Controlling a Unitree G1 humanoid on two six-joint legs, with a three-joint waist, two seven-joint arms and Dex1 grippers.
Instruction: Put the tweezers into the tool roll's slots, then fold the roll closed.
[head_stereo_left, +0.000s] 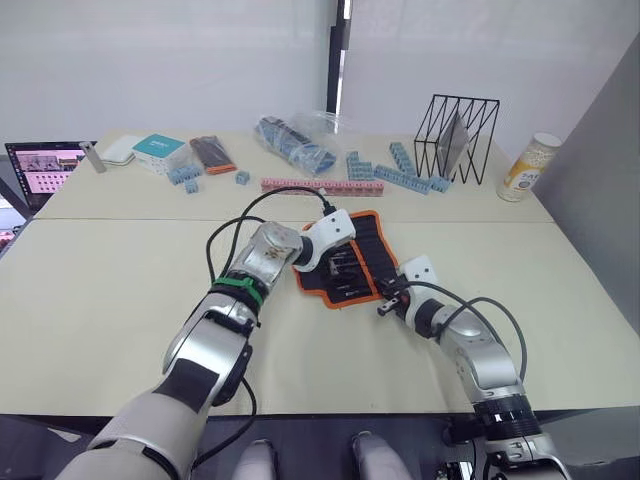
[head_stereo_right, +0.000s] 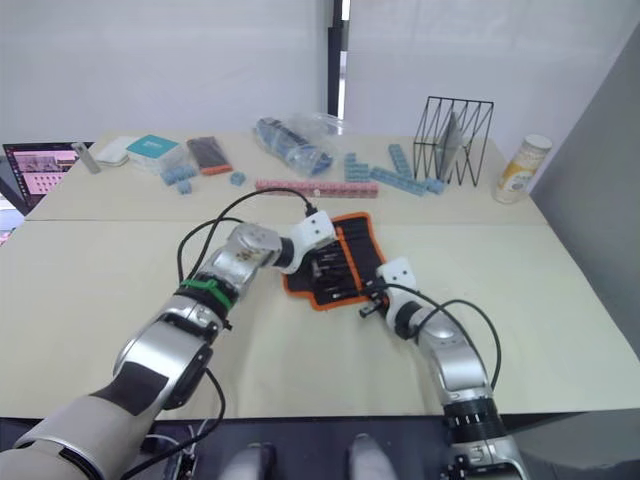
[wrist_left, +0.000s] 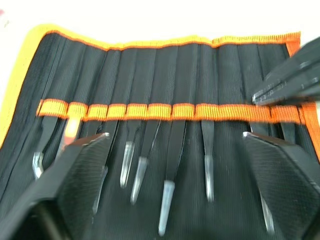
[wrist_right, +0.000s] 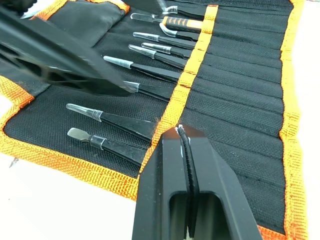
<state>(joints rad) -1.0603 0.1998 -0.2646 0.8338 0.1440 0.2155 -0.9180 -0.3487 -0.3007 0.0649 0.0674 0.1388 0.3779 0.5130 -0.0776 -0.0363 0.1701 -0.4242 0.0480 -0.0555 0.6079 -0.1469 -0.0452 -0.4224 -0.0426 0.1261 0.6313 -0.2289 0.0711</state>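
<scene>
From the head views, the roll (head_stereo_left: 350, 262) lay open on the table (head_stereo_left: 120, 290), near its middle, with both arms reaching onto it. The left tool (head_stereo_left: 352, 262) hung over the roll's inner face, and the right tool (head_stereo_left: 384, 303) sat at the roll's near right corner. Blue blocks (head_stereo_left: 405, 172), a wire rack (head_stereo_left: 456, 137) and a can (head_stereo_left: 527, 166) stood well apart along the far edge.

In the left wrist view, the left tool (wrist_left: 175, 150) was spread wide open above the tweezers (wrist_left: 166, 200), which sat tucked under the orange strap (wrist_left: 165, 111) in the slots (wrist_left: 150, 70).

In the right wrist view, the right tool (wrist_right: 184, 145) was closed, its tips pressed together with a thin dark strip visible between them, resting at the orange strap.
</scene>
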